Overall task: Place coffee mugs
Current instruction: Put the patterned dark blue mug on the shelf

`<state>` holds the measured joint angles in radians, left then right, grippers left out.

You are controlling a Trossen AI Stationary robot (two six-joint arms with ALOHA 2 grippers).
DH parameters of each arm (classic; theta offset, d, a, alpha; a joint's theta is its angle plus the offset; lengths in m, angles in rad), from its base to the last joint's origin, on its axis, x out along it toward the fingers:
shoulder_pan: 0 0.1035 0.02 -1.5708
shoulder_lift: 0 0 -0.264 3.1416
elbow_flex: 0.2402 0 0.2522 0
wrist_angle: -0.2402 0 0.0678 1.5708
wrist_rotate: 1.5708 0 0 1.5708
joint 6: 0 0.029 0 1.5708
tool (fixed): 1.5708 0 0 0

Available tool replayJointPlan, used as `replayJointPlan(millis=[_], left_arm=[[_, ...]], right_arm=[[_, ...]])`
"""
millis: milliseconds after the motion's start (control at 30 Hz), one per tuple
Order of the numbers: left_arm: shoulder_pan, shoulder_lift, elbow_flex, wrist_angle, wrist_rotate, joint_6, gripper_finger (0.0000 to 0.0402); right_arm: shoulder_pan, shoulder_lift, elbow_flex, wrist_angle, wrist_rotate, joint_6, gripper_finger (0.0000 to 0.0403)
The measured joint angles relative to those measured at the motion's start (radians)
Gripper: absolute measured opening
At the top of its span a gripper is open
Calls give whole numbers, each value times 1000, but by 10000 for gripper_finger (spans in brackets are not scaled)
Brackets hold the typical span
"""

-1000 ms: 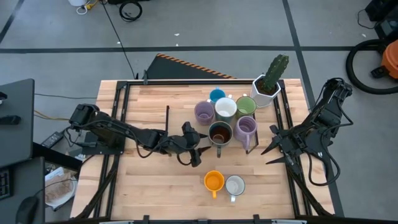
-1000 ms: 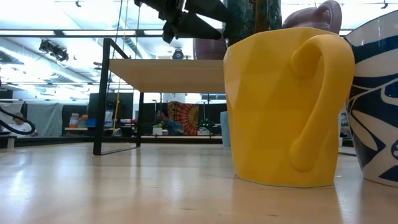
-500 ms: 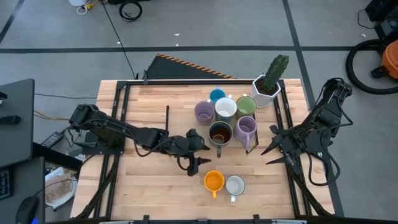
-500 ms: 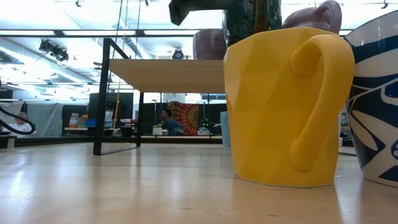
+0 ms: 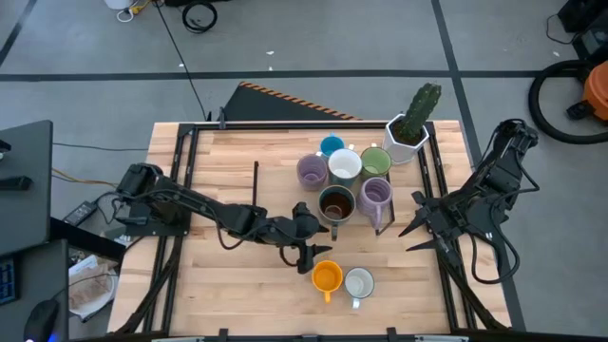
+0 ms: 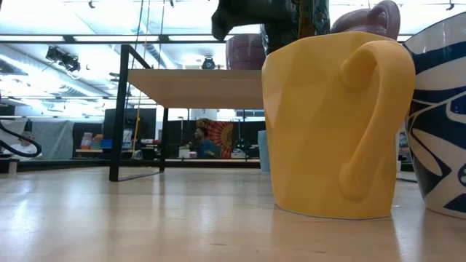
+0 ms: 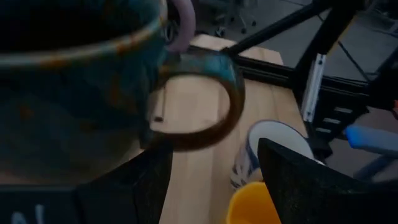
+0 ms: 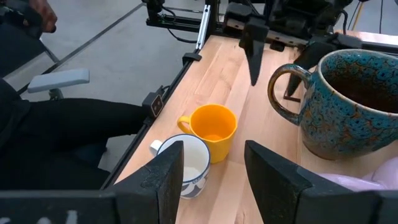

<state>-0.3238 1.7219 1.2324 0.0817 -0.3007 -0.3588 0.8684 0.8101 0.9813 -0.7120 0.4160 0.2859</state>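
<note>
We are seeing six mugs (image 5: 345, 180) clustered together toward the back of the table (image 5: 228, 285), right of centre, with a potted cactus (image 5: 410, 128) sitting just behind and to the right of them at the table's back corner. Two more mugs (image 5: 343, 279) are standing side by side, touching, near the front edge. The left gripper (image 5: 309, 252) is hanging between the two groups, just left of the front pair. The right gripper (image 5: 418, 224) is waiting at the right edge, beside the cluster.

A robotics lab: framed wooden table (image 5: 237, 285), grey taped floor (image 5: 285, 38), cables (image 5: 199, 14).
</note>
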Motion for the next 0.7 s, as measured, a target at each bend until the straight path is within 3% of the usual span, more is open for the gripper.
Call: replayJointPlan(millis=[367,700], left_arm=[[-30,27,-2,95,-127,178,242],[-28,53,-2,193,-156,256,242]], right_arm=[[0,0,0,0,0,-1,176],[0,0,0,1,0,2,176]])
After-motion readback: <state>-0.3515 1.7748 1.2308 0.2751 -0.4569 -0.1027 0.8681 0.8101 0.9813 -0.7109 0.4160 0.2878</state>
